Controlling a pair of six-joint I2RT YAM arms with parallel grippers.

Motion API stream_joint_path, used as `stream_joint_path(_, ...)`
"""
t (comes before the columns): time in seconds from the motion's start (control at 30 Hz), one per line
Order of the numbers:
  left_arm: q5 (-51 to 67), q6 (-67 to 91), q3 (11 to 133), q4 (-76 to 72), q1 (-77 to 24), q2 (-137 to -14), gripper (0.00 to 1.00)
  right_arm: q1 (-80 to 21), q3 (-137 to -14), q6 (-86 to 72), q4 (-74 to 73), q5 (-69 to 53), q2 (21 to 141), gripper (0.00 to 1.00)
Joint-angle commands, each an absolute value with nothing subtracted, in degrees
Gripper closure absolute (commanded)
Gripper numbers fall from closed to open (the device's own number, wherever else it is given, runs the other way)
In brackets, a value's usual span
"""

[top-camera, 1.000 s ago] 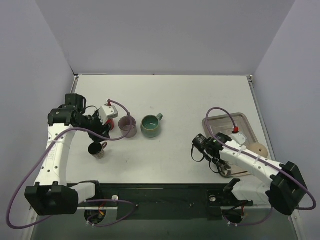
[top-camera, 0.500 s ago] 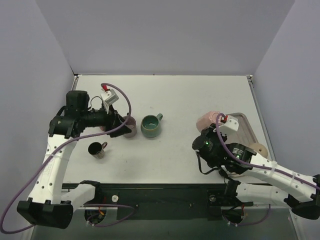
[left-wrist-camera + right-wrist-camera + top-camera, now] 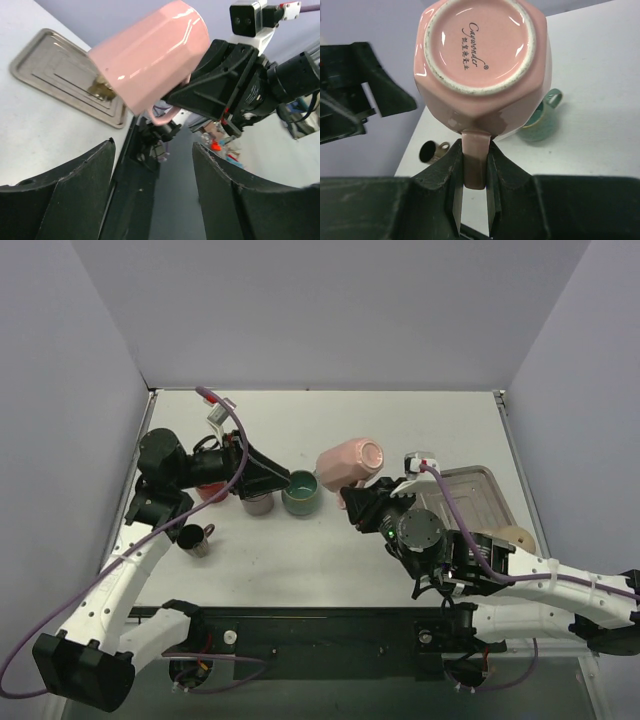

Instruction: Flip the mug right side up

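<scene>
The pink mug (image 3: 350, 464) hangs in the air above the table's middle, tilted, with its base turned up and right. My right gripper (image 3: 356, 496) is shut on its handle (image 3: 474, 159) from below. The right wrist view shows the mug's printed base (image 3: 480, 47) and the gripper (image 3: 474, 175) pinching the handle. The left wrist view shows the pink mug (image 3: 150, 55) with its mouth facing down and left. My left gripper (image 3: 285, 478) is open and empty. It points right toward the pink mug, and its fingers (image 3: 65, 195) are spread wide.
A green mug (image 3: 300, 492) and a purple mug (image 3: 258, 503) stand upright below the left gripper. A small dark cup (image 3: 193, 538) lies at the near left. A metal tray (image 3: 470, 490) and a beige round object (image 3: 515, 538) are at the right.
My right arm lifted the pink mug off the tray and swung it left toward the table's middle. My left arm rose and turned its gripper toward the mug.
</scene>
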State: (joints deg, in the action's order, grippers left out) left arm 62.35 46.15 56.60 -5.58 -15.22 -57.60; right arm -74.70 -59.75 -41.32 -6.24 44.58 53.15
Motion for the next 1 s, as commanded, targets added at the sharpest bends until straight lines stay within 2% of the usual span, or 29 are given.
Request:
stream_joint_path(0.0, 61.2, 58.6, 55.0, -19.8, -17.8, -58.1, 0.27, -77.6, -65.3, -34.8, 9.7, 40.8, 55.3, 1.0)
stream_joint_path(0.1, 61.2, 65.4, 52.4, -27.9, -18.0, -58.6, 0.27, -78.2, -66.5, -33.6, 12.4, 39.5, 57.6, 1.0)
stream_joint_path(0.3, 61.1, 66.4, 52.5, -27.6, -17.9, -58.7, 0.27, -78.1, -67.1, -34.0, 14.6, 36.7, 59.3, 1.0)
stream_joint_path(0.4, 62.5, 73.5, 51.6, -42.0, -18.1, -58.4, 0.28, -77.9, -65.5, -35.9, 16.8, 35.1, 59.2, 1.0)
stream_joint_path(0.47, 63.2, 75.1, 52.6, -44.8, -18.3, -57.9, 0.3, -77.0, -63.7, -37.3, 19.1, 31.9, 59.5, 1.0)
stream_joint_path(0.53, 62.8, 73.2, 54.3, -41.8, -18.4, -57.8, 0.36, -75.9, -63.5, -38.4, 19.2, 30.7, 60.3, 1.0)
stream_joint_path(0.6, 62.9, 75.6, 54.3, -43.1, -18.6, -58.4, 0.56, -74.2, -63.8, -39.8, 18.9, 29.1, 61.3, 1.0)
stream_joint_path(0.63, 63.0, 76.5, 54.2, -45.5, -18.7, -58.5, 0.61, -73.2, -63.7, -40.5, 18.8, 28.4, 62.1, 1.0)
stream_joint_path(0.67, 63.1, 77.4, 54.1, -46.3, -18.7, -58.8, 0.74, -71.3, -63.5, -42.1, 18.5, 25.9, 62.3, 1.0)
stream_joint_path(0.8, 63.6, 69.5, 53.4, -44.2, -18.7, -56.9, 1.0, -65.1, -60.0, -46.2, 17.7, 21.5, 63.9, 1.0)
stream_joint_path(0.87, 63.5, 58.8, 54.2, -33.4, -18.6, -56.0, 1.0, -63.9, -59.0, -46.9, 15.0, 22.9, 64.6, 1.0)
stream_joint_path(0.9, 62.5, 54.1, 55.3, -21.1, -18.6, -56.0, 1.0, -63.9, -59.0, -46.5, 13.9, 23.9, 65.3, 1.0)
stream_joint_path(0.97, 56.7, 34.7, 59.6, 2.4, -18.7, -56.8, 1.0, -63.8, -59.1, -45.8, 10.8, 25.5, 66.4, 1.0)
